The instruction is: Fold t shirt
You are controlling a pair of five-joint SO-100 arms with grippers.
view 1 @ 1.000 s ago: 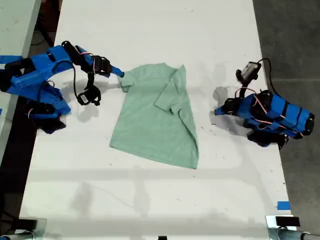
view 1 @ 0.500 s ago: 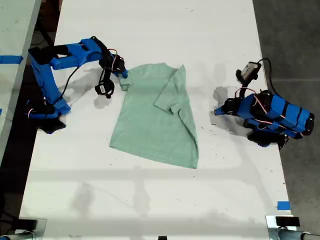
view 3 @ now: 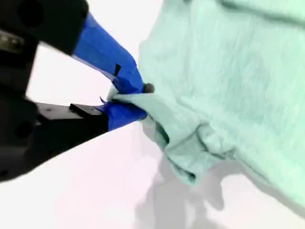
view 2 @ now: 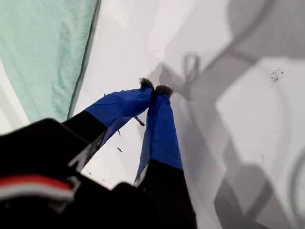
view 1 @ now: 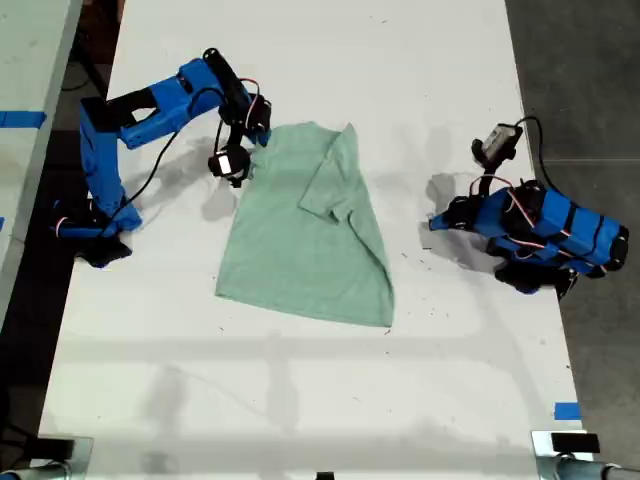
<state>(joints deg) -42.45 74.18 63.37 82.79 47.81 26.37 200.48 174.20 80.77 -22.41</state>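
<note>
Pinched between the jaws of my second gripper [view 3: 128, 98] is a bunched edge of the t shirt [view 1: 305, 230], up by the sleeve at the exterior view's left. My first gripper [view 2: 155, 89] has its jaws closed on nothing, parked over bare table [view 1: 300, 400] at the exterior view's right. The shirt lies mid-table, one sleeve side already folded inward; the gripped side and the crosswise fold look still undone. No label or writing is readable anywhere.
</note>
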